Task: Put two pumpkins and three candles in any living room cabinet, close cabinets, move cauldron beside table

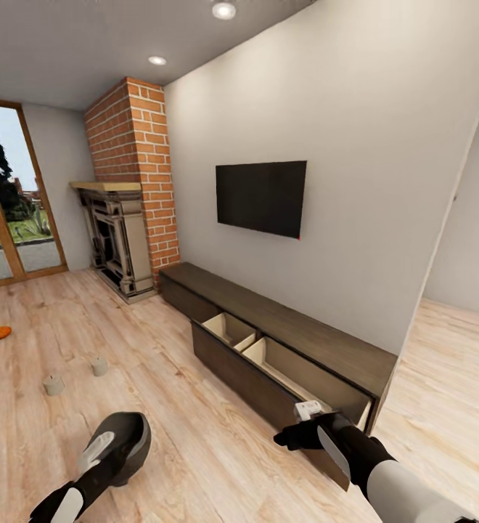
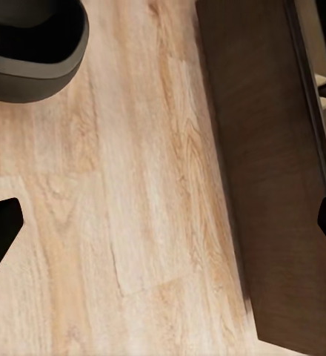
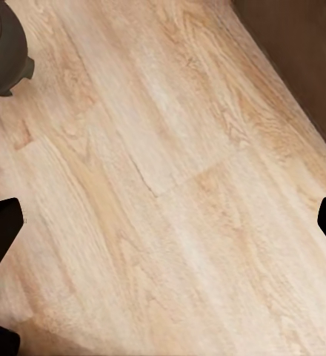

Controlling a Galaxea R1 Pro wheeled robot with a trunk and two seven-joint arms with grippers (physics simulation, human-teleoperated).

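The long dark cabinet (image 1: 297,327) stands against the wall with one wide drawer (image 1: 234,328) pulled out, its pale inside bare. My right gripper (image 1: 292,438) hovers open over the floor by that drawer's near corner, its fingertips (image 3: 1,230) spread wide. The black cauldron (image 1: 123,439) sits on the floor at the lower left, and my left gripper (image 2: 163,230) hangs open beside it with nothing held. One orange pumpkin (image 1: 0,333) and two tan candles (image 1: 54,384) (image 1: 99,365) lie on the floor at the left. The other pumpkin, the third candle and the table are out of view.
A brick chimney with a fireplace (image 1: 120,247) stands left of the cabinet, and a dark TV (image 1: 261,197) hangs above it. A glass door (image 1: 14,211) is at the far left. A wall corner (image 1: 414,319) at the right opens onto another room.
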